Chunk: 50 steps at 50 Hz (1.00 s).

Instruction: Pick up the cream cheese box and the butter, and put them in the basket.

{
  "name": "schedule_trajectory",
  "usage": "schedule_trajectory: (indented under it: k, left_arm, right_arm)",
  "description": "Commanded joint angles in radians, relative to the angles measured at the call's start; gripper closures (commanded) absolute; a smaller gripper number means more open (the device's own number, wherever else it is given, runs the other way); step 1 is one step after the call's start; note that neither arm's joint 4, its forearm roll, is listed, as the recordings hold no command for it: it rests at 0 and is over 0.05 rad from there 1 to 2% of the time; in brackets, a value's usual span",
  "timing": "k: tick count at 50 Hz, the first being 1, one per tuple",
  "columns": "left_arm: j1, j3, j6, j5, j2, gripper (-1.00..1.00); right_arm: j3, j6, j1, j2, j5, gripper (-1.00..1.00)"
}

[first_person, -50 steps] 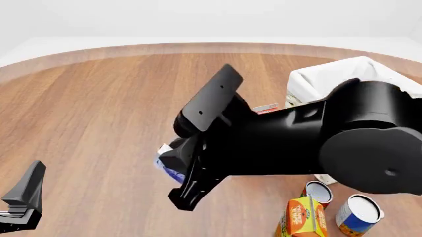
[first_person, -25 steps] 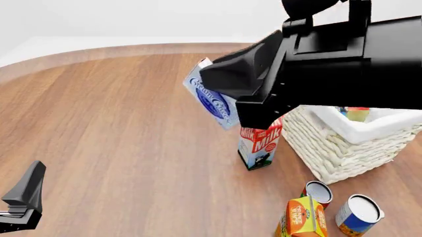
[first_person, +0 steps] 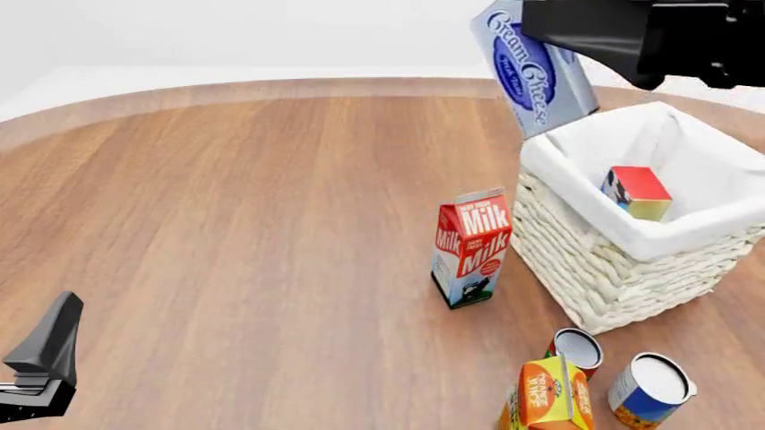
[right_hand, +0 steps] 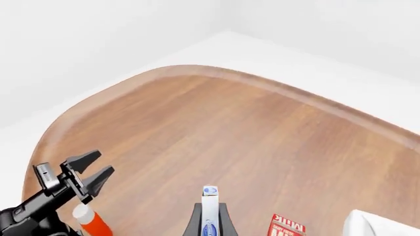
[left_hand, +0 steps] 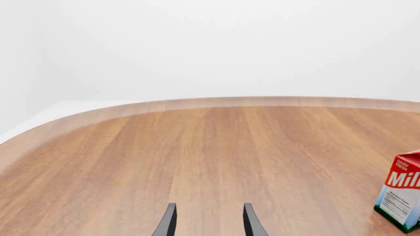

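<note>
Since half a second ago my right arm has swung up and rightward, carrying the flat white and pale-blue cream cheese box (first_person: 535,64) from over the open wood to a spot high above the near-left rim of the large cream-white woven basket (first_person: 597,269). My right claw (right_hand: 210,221) is clamped on the box, whose thin edge shows between the fingers in the right wrist view. In the front view the box hangs tilted, its long axis running down and to the right toward the liner, so I judge the coming move is a short carry rightward over the opening, then a release. Inside the basket the red and orange butter box (first_person: 636,193) already lies against the white cloth. My left claw (left_hand: 208,223) sits low near the bench (first_person: 239,224), well apart from everything, fingers parted and holding nothing. A red milk carton (first_person: 471,246) stands just beside the basket's left wall.
</note>
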<state>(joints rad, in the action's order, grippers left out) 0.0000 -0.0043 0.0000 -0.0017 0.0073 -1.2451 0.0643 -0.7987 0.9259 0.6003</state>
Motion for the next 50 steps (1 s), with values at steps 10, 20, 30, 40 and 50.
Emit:
schedule_trajectory:
  k: [10,20,30,40,50]
  left_arm:
    - [0.0,0.0,0.0,0.0,0.0,-1.0]
    - [0.0,0.0,0.0,0.0,0.0,-1.0]
    - [0.0,0.0,0.0,0.0,0.0,-1.0]
    - [0.0,0.0,0.0,0.0,0.0,-1.0]
    - [0.0,0.0,0.0,0.0,0.0,-1.0]
  right_arm:
    - [-0.002,0.036,0.153,-0.06,0.006,1.0]
    - [0.0,0.039,0.235,-0.08,0.0,1.0]
    - [0.029,0.056,0.33,-0.111,-0.005,1.0]
    - [0.061,0.068,0.416,-0.147,-0.003,1.0]
    - [0.083,0.07,0.522,-0.153,-0.012,1.0]
